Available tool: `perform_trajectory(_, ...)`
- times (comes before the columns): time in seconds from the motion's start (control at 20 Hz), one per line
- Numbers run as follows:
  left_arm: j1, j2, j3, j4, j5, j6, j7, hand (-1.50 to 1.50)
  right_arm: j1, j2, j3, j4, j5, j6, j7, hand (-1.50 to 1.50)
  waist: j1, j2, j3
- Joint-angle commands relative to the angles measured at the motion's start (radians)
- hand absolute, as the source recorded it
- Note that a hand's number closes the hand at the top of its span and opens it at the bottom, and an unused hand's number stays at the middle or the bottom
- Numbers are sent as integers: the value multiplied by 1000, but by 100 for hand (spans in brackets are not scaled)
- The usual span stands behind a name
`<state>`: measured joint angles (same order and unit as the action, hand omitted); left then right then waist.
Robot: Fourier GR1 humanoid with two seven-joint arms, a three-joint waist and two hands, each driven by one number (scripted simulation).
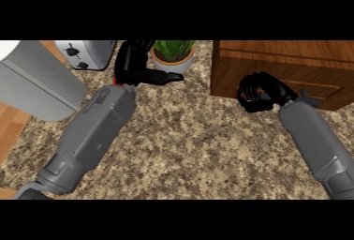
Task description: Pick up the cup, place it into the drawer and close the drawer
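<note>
My left hand (133, 65) is stretched to the counter's far edge, between the toaster and the potted plant, with its thumb pointing right. A thin sliver of red (117, 84) shows at its wrist; I cannot tell if this is the cup, which is otherwise hidden. The wooden drawer unit (290, 61) stands at the upper right, its front panel facing me. My right hand (259, 93) is curled against the unit's lower left front, and I see nothing held in it.
A silver toaster (86, 52) stands at the back left. A potted green plant (173, 55) is just right of my left hand. A large grey rounded object (34, 79) overhangs the left side. Speckled granite counter (200, 145) lies between my forearms.
</note>
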<state>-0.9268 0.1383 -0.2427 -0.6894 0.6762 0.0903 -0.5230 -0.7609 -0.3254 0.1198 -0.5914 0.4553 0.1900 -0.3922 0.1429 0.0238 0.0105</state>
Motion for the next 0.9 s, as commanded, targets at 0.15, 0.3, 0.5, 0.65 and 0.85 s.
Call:
perform_trajectory(0.15, 53, 58, -7, -41, 0, -39, 31, -150, -156, -82, -124, 97, -53, -41, 39, 150, 51, 16, -5)
perform_trajectory(0.3, 67, 52, -25, -50, -6, -71, 34, -150, -181, -97, -132, 88, -69, -5, 50, 150, 59, 23, -6)
perform_trajectory(0.5, 81, 58, -22, -71, 0, -71, 39, -150, -170, -139, -142, 67, -88, 33, 35, 150, 70, 19, -6)
perform_trajectory(0.65, 88, 53, -22, -79, 6, -84, 38, -150, -169, -145, -153, 49, -108, 57, 37, 150, 75, 26, -6)
perform_trajectory(0.85, 110, 65, -25, -87, 6, -101, 37, -150, -164, -166, -170, 27, -137, 94, 47, 150, 81, 26, -7)
